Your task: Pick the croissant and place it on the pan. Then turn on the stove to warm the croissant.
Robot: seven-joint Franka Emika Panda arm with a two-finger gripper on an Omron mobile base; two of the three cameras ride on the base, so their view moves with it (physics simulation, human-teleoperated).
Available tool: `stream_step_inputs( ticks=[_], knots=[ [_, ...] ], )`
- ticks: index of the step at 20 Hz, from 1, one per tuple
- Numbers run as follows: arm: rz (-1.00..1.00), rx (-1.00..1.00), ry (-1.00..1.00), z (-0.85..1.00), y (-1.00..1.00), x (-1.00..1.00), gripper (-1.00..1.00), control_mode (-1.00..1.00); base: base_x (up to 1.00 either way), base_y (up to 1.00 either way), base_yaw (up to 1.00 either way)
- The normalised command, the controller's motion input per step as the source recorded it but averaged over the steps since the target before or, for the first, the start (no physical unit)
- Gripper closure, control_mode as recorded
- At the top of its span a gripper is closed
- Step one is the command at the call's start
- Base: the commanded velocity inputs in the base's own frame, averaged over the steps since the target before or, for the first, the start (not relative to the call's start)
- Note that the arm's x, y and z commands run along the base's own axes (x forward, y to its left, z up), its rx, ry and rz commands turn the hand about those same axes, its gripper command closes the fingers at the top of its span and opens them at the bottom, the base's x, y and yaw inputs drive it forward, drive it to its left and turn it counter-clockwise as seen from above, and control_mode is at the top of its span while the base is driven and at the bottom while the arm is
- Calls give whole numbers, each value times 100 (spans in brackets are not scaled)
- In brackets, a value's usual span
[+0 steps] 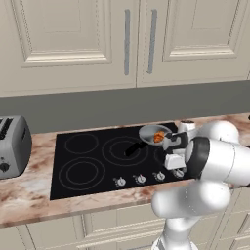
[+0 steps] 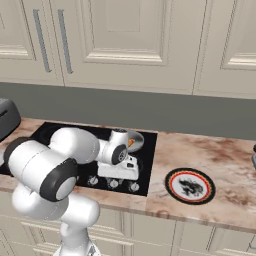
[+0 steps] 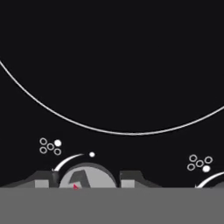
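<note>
croissant (image 1: 158, 137) lies in the pan (image 1: 149, 132), behind the claw (image 3: 87, 178) open around a stove knob (image 3: 86, 176).

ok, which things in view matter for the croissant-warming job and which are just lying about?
In play:
croissant, already in the pan
pan
stove
stove knob, between the jaws
gripper

Lying about:
toaster, at the counter's left end
red-rimmed plate, right of the stove
</note>
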Motion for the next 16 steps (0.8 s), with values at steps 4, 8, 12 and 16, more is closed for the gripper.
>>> stream_step_inputs(
  ticks=[4, 8, 12, 16],
  knots=[
    [26, 0, 9, -51, 0, -72, 100, -100, 0, 0, 0],
    [30, 0, 5, -45, 0, -61, 100, -100, 0, 0, 0],
    [33, 0, 1, -32, 0, -43, 100, -100, 0, 0, 0],
    [26, 0, 1, -17, 0, -27, 100, -100, 0, 0, 0]
  ],
)
